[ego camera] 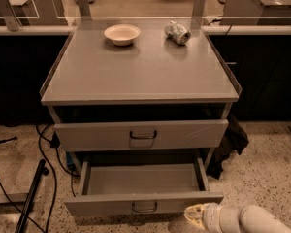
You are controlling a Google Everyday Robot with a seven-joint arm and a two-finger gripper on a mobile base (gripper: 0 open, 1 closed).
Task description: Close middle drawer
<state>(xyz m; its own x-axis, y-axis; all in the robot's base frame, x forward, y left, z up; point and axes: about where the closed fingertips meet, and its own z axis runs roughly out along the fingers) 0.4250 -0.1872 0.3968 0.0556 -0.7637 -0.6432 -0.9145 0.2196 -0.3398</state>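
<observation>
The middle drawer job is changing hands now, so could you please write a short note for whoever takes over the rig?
Gripper: low at the bottom right of the camera view, close to the right end of the middle drawer front; contact unclear.
Middle drawer: pulled far out, its inside showing, below the taller drawer.
Done: nothing closed yet.
Left: push the front in until it shuts.
Bowl and silvery object lie on the cabinet top.

One bowl (121, 34), one crumpled can (177, 32), one upper drawer (143, 135), one middle drawer (144, 204), one end effector (194, 213) at lower right.
</observation>
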